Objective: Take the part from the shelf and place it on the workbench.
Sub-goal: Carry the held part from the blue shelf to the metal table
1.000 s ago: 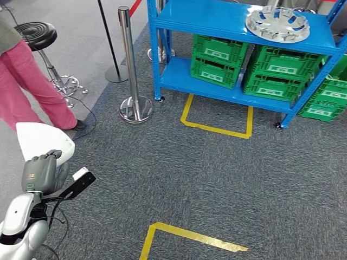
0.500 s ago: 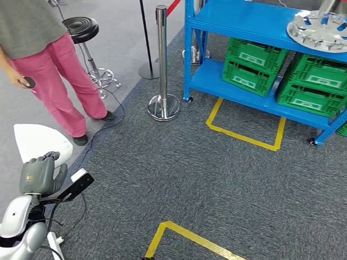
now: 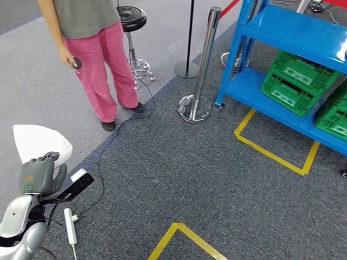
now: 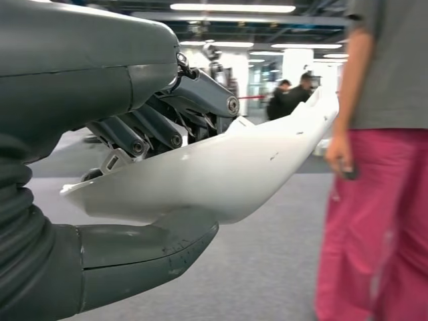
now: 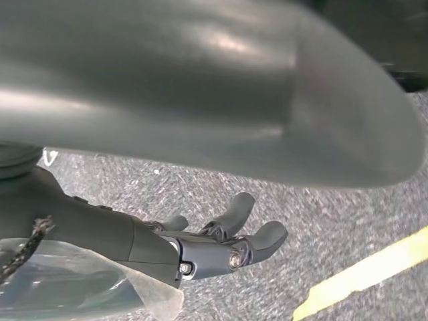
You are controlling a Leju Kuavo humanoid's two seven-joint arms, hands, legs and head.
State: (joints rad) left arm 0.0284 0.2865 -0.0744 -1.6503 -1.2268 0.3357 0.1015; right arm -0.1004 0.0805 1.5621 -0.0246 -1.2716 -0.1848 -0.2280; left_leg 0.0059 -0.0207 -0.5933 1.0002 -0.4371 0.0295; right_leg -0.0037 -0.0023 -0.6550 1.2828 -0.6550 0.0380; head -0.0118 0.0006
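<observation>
Pick-up judged complete: the left robot hand point(image 3: 40, 174) grips a white moulded part point(image 3: 39, 142), carried above the grey carpet floor point(image 3: 172, 179), away from the blue shelf point(image 3: 294, 38). Right robot hand point(image 5: 222, 237) hangs slack, fingers apart, holding nothing. Remaining: reach the table and place the part.

The grey left hand point(image 3: 39, 176) is gripping a white part point(image 3: 39, 142); beyond it, pink trousers point(image 3: 107, 65) and a blue shelf point(image 3: 294, 38) are showing.

smooth glossy white plastic part point(image 4: 212, 177), rough grey carpet point(image 3: 196, 179)
</observation>
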